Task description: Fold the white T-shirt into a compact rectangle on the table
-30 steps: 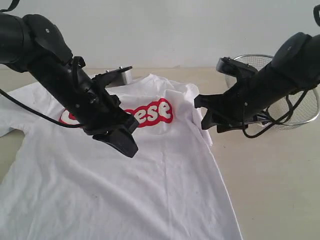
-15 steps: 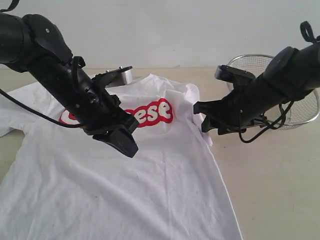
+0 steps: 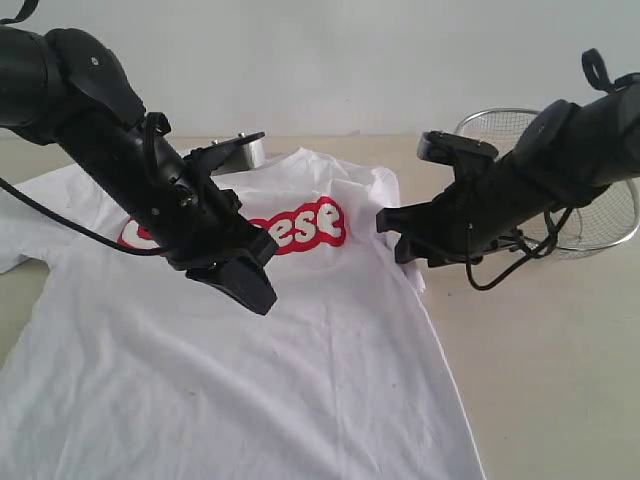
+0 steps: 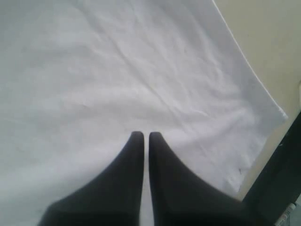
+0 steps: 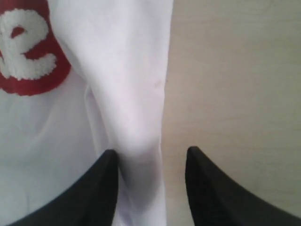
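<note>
Right wrist view: the right gripper (image 5: 151, 151) has its fingers apart astride a raised side fold of the white T-shirt (image 5: 127, 94), which lies spread on the table (image 5: 235, 94). The first fold looks to be in hand, and next the fingers should pinch that ridge. Farther off, the left gripper (image 4: 142, 135) hovers, fingers together and empty.

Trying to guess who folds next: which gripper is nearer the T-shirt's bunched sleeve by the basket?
Right. The right gripper, open, is directly over the bunched sleeve of the white T-shirt; the left gripper, shut, is over the shirt's plain body, farther off.
</note>
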### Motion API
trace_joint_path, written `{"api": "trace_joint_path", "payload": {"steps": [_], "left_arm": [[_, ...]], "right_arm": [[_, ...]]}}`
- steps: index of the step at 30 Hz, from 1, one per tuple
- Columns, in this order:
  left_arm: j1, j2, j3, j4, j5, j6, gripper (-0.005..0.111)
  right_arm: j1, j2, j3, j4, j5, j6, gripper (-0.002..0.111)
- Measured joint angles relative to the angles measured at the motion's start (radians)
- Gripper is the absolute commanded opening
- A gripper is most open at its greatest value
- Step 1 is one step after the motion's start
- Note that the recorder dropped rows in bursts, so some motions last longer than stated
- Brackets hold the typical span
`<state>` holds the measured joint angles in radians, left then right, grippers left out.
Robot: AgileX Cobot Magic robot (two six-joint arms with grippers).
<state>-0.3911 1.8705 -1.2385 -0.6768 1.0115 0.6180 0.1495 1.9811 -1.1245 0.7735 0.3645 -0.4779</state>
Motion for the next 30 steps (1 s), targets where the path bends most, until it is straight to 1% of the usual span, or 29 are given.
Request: {"api": "trace_joint_path", "payload": {"steps": [4,5,6,8,10,11,21,30], "left_arm": [[0.0,0.0,0.0,0.0,0.0,0.0,0.004],[0.0,0.0,0.0,0.0,0.0,0.0,0.004],[0.0,0.0,0.0,0.0,0.0,0.0,0.004],[0.0,0.0,0.0,0.0,0.0,0.0,0.004],[0.0,0.0,0.0,0.0,0.0,0.0,0.004],[0.0,0.0,0.0,0.0,0.0,0.0,0.004],[0.0,0.0,0.0,0.0,0.0,0.0,0.004],[0.0,0.0,0.0,0.0,0.008,0.0,0.004]], "right_arm": [[0.0,0.04,0.0,0.004,-0.002,-0.002,0.04],[0.0,0.042,-0.003,0.011,-0.004,-0.002,0.039],[0.0,0.042,-0.003,0.017,-0.006,-0.004,0.035],[0.0,0.043,-0.003,0.021,-0.01,-0.004,0.023],[0.0,0.047,-0.003,0.026,-0.012,-0.007,0.006],[0.0,0.051,-0.003,0.028,-0.014,-0.007,0.0],[0.0,0.053,-0.009,0.029,-0.029,-0.017,0.0],[0.0,0.032,-0.109,-0.022,-0.026,-0.019,0.0]]}}
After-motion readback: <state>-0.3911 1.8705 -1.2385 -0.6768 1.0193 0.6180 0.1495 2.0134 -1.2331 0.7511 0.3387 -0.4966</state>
